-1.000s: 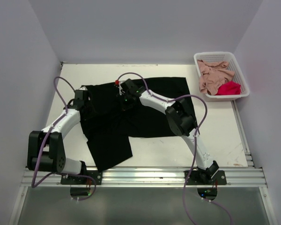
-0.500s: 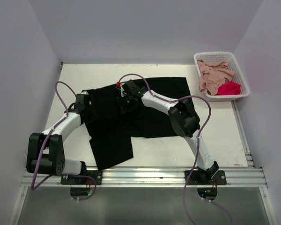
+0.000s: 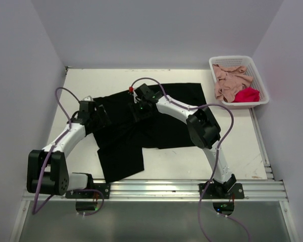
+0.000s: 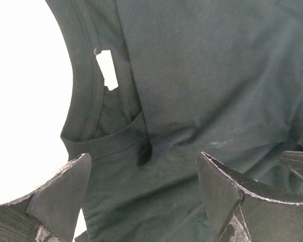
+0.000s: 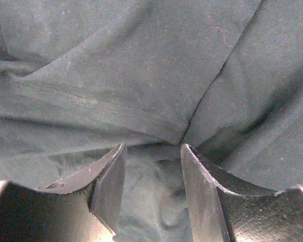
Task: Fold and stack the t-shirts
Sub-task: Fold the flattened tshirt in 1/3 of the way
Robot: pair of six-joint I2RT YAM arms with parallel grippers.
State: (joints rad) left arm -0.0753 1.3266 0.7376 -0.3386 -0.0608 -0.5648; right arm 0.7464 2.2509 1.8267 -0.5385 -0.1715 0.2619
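Observation:
A large black t-shirt [image 3: 120, 151] lies partly folded over itself on the white table [image 3: 232, 146]. My left gripper [image 3: 102, 118] hovers over its left edge, by the collar. In the left wrist view that gripper [image 4: 146, 176] stands wide open above the collar and its white label [image 4: 107, 68], holding nothing. My right gripper [image 3: 140, 111] is over the shirt's upper middle. Seen from the right wrist, it [image 5: 154, 171] is open, its fingers [image 5: 108, 186] straddling a rumpled fold beside a stitched hem [image 5: 116, 108]. A pink t-shirt [image 3: 227, 80] and a red t-shirt [image 3: 247, 95] lie in the basket.
The white lattice basket [image 3: 232, 59] stands at the back right corner of the table. White walls close in the table on the left, back and right. A metal rail [image 3: 156, 189] with both arm bases runs along the near edge.
Both grippers have opened and let go of the black cloth. The left arm has drawn slightly back to the left, and the right gripper has shifted a little to the right.

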